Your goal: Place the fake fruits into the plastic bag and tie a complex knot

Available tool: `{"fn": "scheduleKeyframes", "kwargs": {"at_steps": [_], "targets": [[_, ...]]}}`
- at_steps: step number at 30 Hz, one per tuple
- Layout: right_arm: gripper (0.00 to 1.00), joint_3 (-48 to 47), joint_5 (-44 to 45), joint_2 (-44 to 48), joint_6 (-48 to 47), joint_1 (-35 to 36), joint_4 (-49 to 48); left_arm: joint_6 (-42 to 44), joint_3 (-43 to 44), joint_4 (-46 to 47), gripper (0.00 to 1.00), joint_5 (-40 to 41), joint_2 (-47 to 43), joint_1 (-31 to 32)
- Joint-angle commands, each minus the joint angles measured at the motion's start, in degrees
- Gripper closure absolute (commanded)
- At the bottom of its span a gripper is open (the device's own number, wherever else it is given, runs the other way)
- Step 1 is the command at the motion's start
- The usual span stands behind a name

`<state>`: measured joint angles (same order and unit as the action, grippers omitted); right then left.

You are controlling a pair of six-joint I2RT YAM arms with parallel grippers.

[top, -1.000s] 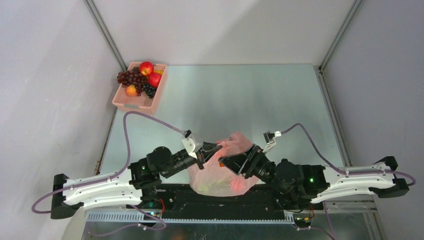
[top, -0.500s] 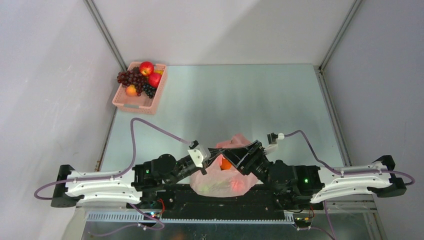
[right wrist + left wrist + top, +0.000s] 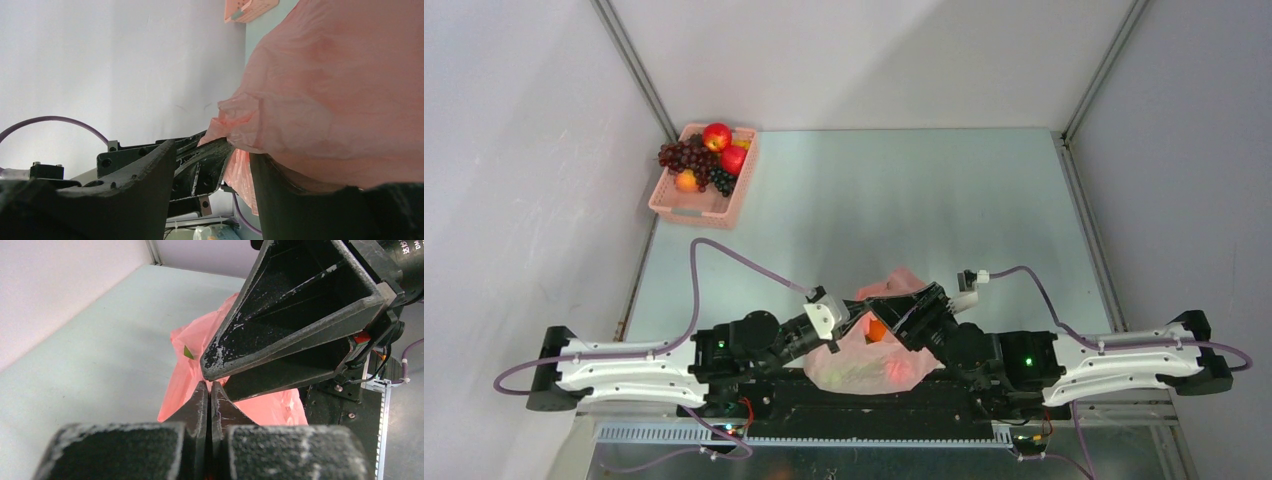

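The pink plastic bag (image 3: 864,360) lies at the near edge between the arms, with an orange (image 3: 876,330) showing in its mouth and more fruit glowing through the film. My left gripper (image 3: 852,320) is shut, its tips (image 3: 210,385) nipping the bag's film (image 3: 200,345). My right gripper (image 3: 894,308) is open; its fingers (image 3: 300,305) straddle the left gripper's tips. In the right wrist view the bag (image 3: 340,90) drapes over one finger (image 3: 280,200) of the right gripper (image 3: 212,150). Red apples (image 3: 717,136) and dark grapes (image 3: 686,155) remain in the basket.
The pink lattice basket (image 3: 686,208) stands at the far left corner against the left wall. Purple cables loop from both wrists over the table (image 3: 904,200). The black base rail (image 3: 864,395) runs right under the bag.
Both grippers have drawn together over the bag's mouth. The left gripper pulled back toward the near edge. The right gripper turned a little, nearly in place, and the orange still shows.
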<state>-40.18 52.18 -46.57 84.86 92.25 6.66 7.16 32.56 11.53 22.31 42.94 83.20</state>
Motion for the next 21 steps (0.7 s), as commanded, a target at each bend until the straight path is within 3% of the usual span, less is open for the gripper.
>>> {"fn": "scheduleKeyframes", "kwargs": {"at_steps": [1, 21], "targets": [[0.40, -0.16, 3.71, -0.07, 1.20, -0.59, 1.06, 1.28, 0.76, 2.16, 1.00, -0.55, 0.52, 0.86], [0.42, -0.16, 0.62, -1.88, 4.85, -2.52, 4.76, 4.29, 2.24, 2.61, 1.00, -0.76, 3.16, 2.83]]}}
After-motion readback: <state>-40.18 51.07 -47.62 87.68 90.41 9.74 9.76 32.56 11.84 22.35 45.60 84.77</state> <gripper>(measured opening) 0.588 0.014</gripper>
